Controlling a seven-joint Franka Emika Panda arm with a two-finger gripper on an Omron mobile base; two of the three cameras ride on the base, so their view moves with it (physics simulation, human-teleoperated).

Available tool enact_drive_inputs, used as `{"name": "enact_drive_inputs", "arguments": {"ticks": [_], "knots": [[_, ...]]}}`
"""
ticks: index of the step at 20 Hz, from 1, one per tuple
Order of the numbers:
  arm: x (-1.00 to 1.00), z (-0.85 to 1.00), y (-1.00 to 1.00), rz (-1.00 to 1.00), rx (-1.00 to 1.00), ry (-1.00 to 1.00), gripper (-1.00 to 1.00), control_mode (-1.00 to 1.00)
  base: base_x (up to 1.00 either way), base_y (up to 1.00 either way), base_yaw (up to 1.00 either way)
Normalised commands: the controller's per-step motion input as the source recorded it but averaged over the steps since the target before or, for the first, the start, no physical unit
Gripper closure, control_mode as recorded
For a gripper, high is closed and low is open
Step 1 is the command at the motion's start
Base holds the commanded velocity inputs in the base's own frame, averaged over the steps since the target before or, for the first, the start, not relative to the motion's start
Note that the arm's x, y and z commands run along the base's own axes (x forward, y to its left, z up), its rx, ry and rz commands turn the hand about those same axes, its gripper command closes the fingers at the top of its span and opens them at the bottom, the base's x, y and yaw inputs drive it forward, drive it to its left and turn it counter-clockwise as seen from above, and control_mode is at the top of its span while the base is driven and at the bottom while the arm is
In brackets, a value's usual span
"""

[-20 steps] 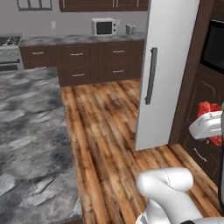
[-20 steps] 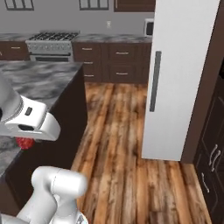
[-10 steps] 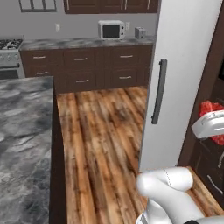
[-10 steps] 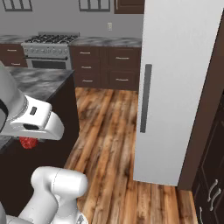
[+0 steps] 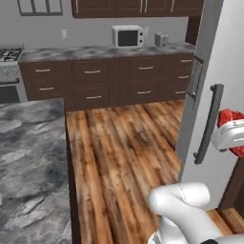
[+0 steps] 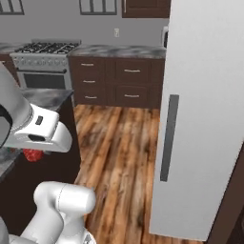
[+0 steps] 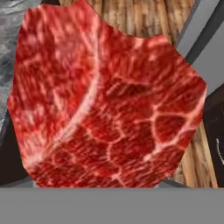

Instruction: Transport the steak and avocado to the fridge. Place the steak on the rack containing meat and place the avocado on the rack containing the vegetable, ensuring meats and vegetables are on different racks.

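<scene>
The steak (image 7: 109, 100), bright red with whitish marbling, sits right in front of the hand camera and hides the fingertips. My gripper (image 5: 232, 141) is shut on the steak (image 5: 229, 117) at the right edge of the left base view, just right of the fridge's dark handle (image 5: 208, 123). From the right base the steak (image 6: 32, 155) peeks out below the white hand at the left. The fridge (image 6: 206, 114) stands tall and silver-grey close ahead on the right, its door (image 5: 224, 66) facing me. The avocado is out of view.
A grey marble island counter (image 5: 28, 157) runs along the left. Dark brown drawers line the back wall under a counter with a microwave (image 5: 127, 36), and a stove (image 6: 45, 59) stands further left. Wooden floor (image 5: 124, 143) lies open between island and fridge.
The whole picture has shifted: the base has moved, and the fridge now looms larger and nearer while the island has slid left. The steak stays in the gripper.
</scene>
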Motion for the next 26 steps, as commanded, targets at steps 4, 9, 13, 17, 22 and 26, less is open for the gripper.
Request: {"name": "enact_drive_inputs", "arguments": {"ticks": [4,9,13,17,22,26], "knots": [[0.0,0.0,0.0,0.0,0.0,0.0,1.0,1.0,1.0,0.71,-0.2],[0.0,0.0,0.0,0.0,0.0,0.0,1.0,1.0,1.0,0.59,-0.21],[0.0,0.0,0.0,0.0,0.0,0.0,1.0,1.0,1.0,0.45,-0.21],[0.0,0.0,0.0,0.0,0.0,0.0,1.0,1.0,1.0,0.31,-0.22],[0.0,0.0,0.0,0.0,0.0,0.0,1.0,1.0,1.0,-0.24,-0.07],[0.0,0.0,0.0,0.0,0.0,0.0,1.0,1.0,1.0,0.26,-0.07]]}}
